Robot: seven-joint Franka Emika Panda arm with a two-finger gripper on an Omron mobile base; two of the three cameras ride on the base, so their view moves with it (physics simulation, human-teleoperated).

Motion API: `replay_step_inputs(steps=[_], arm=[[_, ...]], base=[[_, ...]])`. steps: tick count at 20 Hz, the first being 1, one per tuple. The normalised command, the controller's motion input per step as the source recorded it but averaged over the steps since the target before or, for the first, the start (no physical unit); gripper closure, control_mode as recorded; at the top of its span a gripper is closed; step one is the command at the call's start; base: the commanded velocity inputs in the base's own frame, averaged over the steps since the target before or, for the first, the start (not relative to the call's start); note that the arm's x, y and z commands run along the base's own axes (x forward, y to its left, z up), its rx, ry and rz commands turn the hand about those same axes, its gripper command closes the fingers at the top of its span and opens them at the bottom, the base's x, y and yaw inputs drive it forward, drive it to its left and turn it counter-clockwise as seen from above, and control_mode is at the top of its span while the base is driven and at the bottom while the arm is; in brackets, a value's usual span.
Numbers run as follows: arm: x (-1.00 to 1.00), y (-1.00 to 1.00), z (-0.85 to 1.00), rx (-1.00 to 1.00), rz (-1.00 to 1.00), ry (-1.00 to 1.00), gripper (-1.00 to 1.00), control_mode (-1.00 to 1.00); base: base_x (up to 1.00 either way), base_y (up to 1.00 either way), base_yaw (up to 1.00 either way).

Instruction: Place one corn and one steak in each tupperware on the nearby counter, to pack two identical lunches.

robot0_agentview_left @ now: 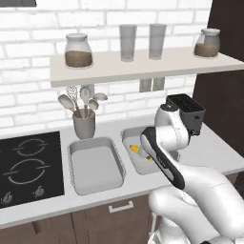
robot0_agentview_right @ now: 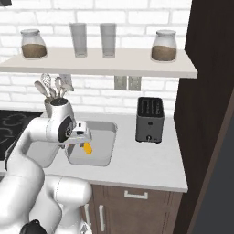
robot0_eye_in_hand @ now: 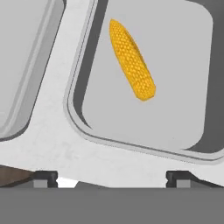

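Corn lay in the right tray; gripper hung above it, jaws wide and holding nothing.
Two trays (robot0_agentview_left: 96, 164) (robot0_agentview_right: 101, 130) sat side by side on the counter (robot0_agentview_right: 151, 160) near its front edge. The corn (robot0_eye_in_hand: 132, 60) looked light, stiff and prone to roll, best pinched mid-length. The arm hid most of the right tray from the base; the steak was not visible.

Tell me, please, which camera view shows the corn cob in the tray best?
The hand view: the whole corn cob lies unobstructed on the floor of the tupperware tray. In the left base view the arm hides all but a yellow sliver; in the right base view the claw covers its upper part.
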Motion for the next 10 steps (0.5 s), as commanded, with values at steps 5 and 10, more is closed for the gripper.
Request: replay_step_inputs(steps=[5, 10], arm=[[-1.00, 0.07, 0.04, 0.00, 0.00, -0.06, -1.00, -1.00], [-0.20, 0.00, 0.00, 0.00, 0.00, -0.07, -1.00, 1.00]], base=[[0.00, 0.00, 0.00], [-0.80, 0.00, 0.00]])
